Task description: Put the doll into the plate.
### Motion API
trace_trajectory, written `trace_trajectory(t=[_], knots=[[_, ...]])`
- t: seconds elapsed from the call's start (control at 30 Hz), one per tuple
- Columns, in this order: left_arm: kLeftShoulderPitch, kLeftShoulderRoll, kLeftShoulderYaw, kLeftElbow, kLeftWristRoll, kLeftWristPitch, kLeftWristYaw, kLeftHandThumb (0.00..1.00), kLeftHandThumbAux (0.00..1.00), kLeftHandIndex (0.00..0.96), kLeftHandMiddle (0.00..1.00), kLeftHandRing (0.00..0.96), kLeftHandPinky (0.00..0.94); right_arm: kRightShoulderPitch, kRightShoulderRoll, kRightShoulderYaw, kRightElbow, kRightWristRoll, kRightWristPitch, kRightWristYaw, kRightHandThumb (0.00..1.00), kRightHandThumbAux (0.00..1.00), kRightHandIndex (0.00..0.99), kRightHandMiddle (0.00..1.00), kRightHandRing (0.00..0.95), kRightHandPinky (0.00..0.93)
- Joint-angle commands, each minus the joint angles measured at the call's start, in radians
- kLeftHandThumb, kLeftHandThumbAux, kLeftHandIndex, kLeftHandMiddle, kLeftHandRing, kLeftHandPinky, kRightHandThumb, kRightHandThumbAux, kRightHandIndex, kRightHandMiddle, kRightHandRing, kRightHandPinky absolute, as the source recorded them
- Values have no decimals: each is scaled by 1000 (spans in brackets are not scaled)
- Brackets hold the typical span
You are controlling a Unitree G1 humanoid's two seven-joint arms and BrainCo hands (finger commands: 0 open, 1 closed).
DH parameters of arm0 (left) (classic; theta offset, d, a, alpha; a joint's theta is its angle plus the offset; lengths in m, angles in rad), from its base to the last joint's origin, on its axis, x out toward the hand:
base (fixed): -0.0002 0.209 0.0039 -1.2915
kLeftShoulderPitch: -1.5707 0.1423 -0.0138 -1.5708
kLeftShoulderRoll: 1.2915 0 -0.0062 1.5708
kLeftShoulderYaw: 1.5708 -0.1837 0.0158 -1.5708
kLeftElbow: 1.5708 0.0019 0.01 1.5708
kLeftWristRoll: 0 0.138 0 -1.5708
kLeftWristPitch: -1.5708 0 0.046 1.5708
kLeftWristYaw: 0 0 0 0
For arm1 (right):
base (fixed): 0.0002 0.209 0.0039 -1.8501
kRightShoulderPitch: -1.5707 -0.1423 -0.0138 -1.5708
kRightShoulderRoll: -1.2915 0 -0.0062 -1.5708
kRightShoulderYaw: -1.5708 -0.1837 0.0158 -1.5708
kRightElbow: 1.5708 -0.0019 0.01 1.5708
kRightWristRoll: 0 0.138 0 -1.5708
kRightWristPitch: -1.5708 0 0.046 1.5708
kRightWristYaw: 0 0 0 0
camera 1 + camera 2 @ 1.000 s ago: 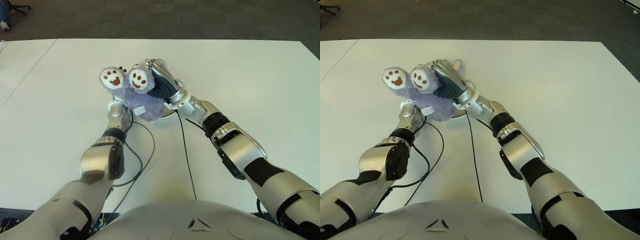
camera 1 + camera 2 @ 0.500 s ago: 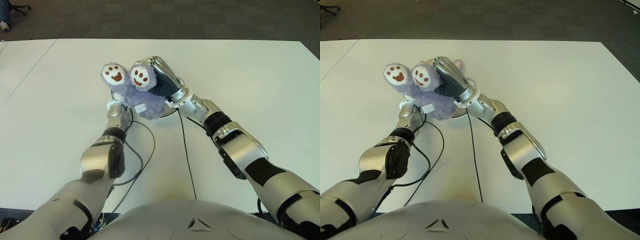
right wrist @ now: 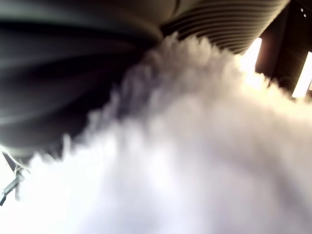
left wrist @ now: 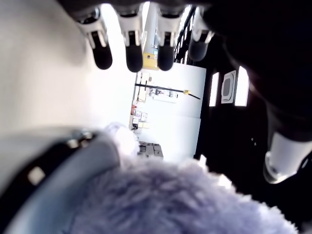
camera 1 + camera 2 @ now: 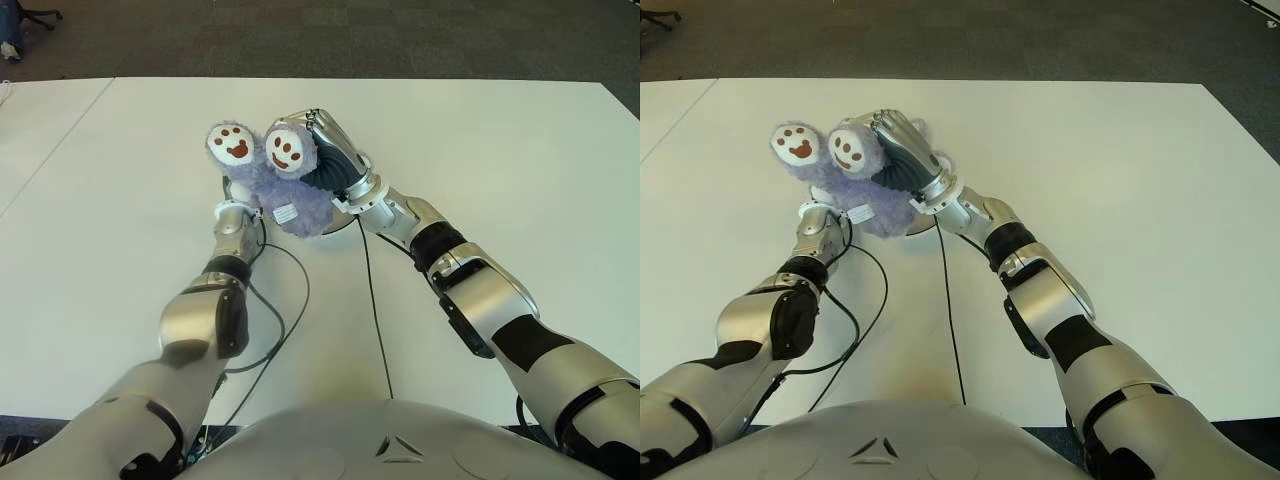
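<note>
Desk (image 5: 520,150): white, broad surface; dark carpet floor (image 5: 350,35) beyond its far edge

Doll (image 5: 290,195): purple plush, upside down, two round white foot soles with brown paw-and-smile markings facing the head camera; small white sewn tag (image 5: 284,213) on the body, writing too small to read. The doll sits over the plate, held up between both hands; whether its lower end touches the plate cannot be told

Right hand (image 5: 335,160): pressed on the doll's right side, fingers (image 5: 892,128) curled over the plush beside the right sole and clamped on it; its wrist view is filled with pale fur against the palm

Left hand (image 4: 146,44): mostly hidden beneath the doll on its left side in the eye views; in its wrist view the fingers (image 4: 134,57) extend straight and slightly apart, thumb off to one side, purple fur lying against the wrist, not closed on it

Plate (image 5: 345,225): small, round, pale; only a sliver of rim shows under the doll's right edge; contents hidden by the doll

Cables (image 5: 372,300): several thin black leads, running from the wrists back toward the robot's torso
</note>
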Motion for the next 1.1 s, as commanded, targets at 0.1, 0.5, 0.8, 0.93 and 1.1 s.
trace_trajectory(t=[0.1, 0.5, 0.8, 0.93, 1.1], knots=[[128, -26, -37, 96, 46, 147, 65, 0, 584, 30, 99, 95, 104, 5, 14, -5, 5, -4, 43, -1, 98, 563, 217, 209, 196, 213], [144, -28, -117, 90, 138, 80, 155, 46, 539, 42, 129, 132, 162, 10, 12, 29, -23, -69, 141, -32, 91, 466, 0, 0, 0, 0], [150, -29, -146, 81, 147, 57, 165, 91, 507, 63, 160, 165, 192, 12, 19, 47, -16, -79, 162, -71, 118, 439, 0, 0, 0, 0], [150, -31, -130, 80, 124, 64, 147, 93, 516, 79, 181, 188, 224, 17, 21, 49, -19, -71, 165, -68, 113, 420, 0, 0, 0, 0], [152, -30, -116, 80, 101, 65, 127, 92, 526, 92, 198, 207, 241, 19, 25, 48, -20, -56, 161, -51, 112, 410, 0, 0, 0, 0]])
